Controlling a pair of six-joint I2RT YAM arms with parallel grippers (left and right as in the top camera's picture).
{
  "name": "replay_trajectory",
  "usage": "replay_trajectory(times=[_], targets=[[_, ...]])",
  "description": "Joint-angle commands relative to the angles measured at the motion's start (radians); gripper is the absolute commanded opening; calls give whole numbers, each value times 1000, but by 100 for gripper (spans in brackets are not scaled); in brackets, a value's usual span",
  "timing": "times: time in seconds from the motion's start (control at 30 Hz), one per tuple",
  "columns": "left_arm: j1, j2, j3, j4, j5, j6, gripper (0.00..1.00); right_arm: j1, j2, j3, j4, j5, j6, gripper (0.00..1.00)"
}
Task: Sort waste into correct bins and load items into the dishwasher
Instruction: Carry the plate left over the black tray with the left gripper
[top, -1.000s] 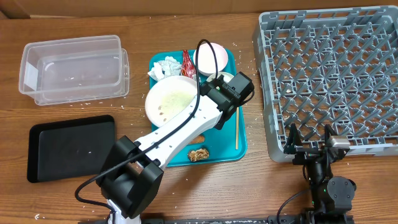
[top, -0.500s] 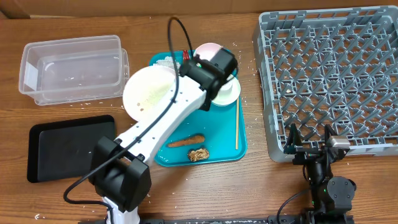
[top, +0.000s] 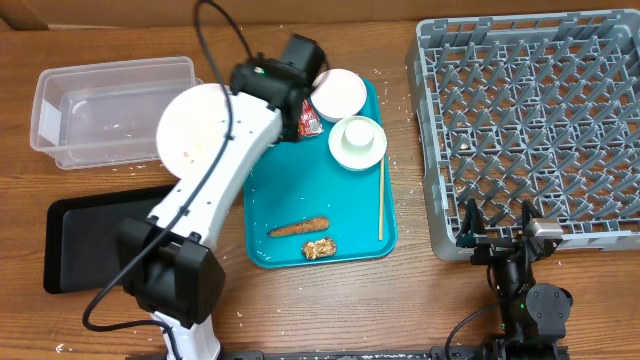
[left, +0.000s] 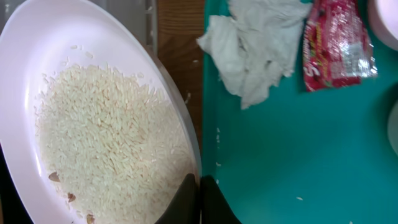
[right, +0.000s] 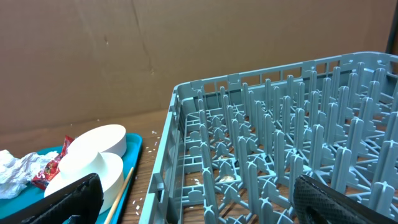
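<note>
My left gripper (left: 199, 200) is shut on the rim of the large white plate (top: 190, 125), which carries rice (left: 112, 143). It holds the plate just left of the teal tray, beside the clear tub (top: 115, 105). On the tray lie the white napkin (left: 255, 53), the red wrapper (top: 308, 120), the pink bowl (top: 338, 92), the small pale green bowl (top: 358, 142), the carrot stick (top: 298, 228) and the brown lump (top: 320, 248). The black tray (top: 90, 235) lies front left. My right gripper (right: 208, 205) is open and empty at the front edge of the grey rack (top: 530, 120).
The teal tray (top: 350, 215) lies mid-table with a thin wooden stick (top: 380, 200) along its right side. Rice grains are scattered on the wood. My left arm crosses over the tray's left edge and the black tray's right end.
My left gripper has carried the plate off the teal tray, up and to the left toward the clear tub. The carrot stick and the bowls came into view. The right arm has not moved.
</note>
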Motion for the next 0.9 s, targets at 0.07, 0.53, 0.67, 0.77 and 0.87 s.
replay_trajectory(times=[0.07, 0.53, 0.67, 0.77, 0.87], targets=[[94, 1, 37, -15, 26, -5, 4, 5, -8, -10, 6, 10, -6, 100], [373, 1, 37, -173, 92, -266, 4, 5, -8, -10, 6, 10, -6, 100], [455, 1, 37, -198, 142, -286, 4, 5, -8, -10, 6, 10, -6, 100], [506, 1, 37, -195, 201, -286, 4, 5, -8, -10, 6, 10, -6, 100], [547, 1, 35, -189, 252, -286, 5, 5, -8, -10, 6, 10, -6, 100]])
